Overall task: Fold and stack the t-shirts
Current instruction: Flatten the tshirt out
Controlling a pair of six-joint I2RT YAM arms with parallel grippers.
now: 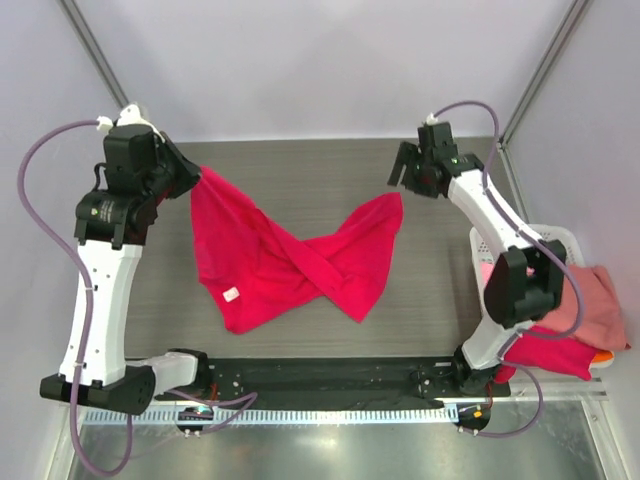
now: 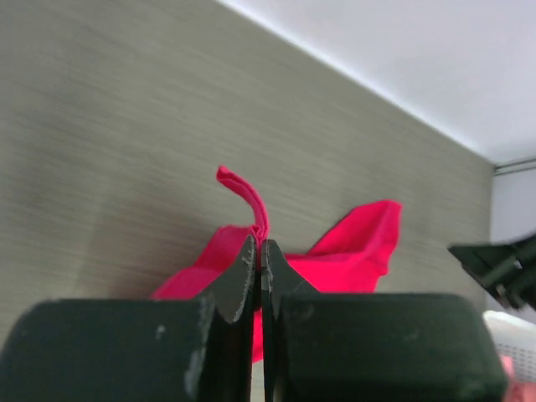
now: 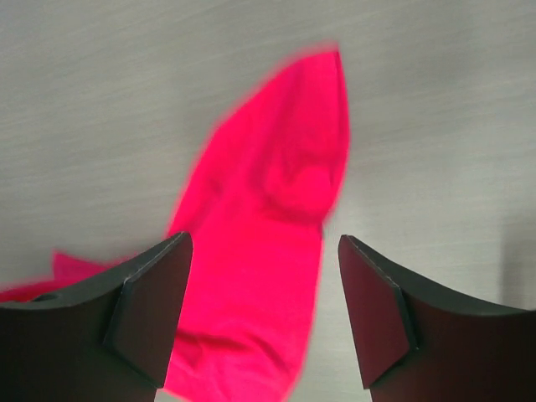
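A bright crimson-red t-shirt (image 1: 290,255) lies twisted across the middle of the table. My left gripper (image 1: 192,175) is shut on its far left corner and holds that corner up; in the left wrist view (image 2: 261,247) a fold of red cloth (image 2: 248,197) sticks out above the closed fingertips. My right gripper (image 1: 400,172) is open and empty just above the shirt's far right corner (image 1: 392,205). In the right wrist view (image 3: 264,285) the red cloth (image 3: 268,218) lies on the table below the spread fingers.
A white perforated basket (image 1: 560,245) stands at the right edge behind the right arm. Salmon-pink (image 1: 595,300), red (image 1: 555,355) and orange (image 1: 603,357) shirts hang over it. The table's near edge has a black rail (image 1: 330,380).
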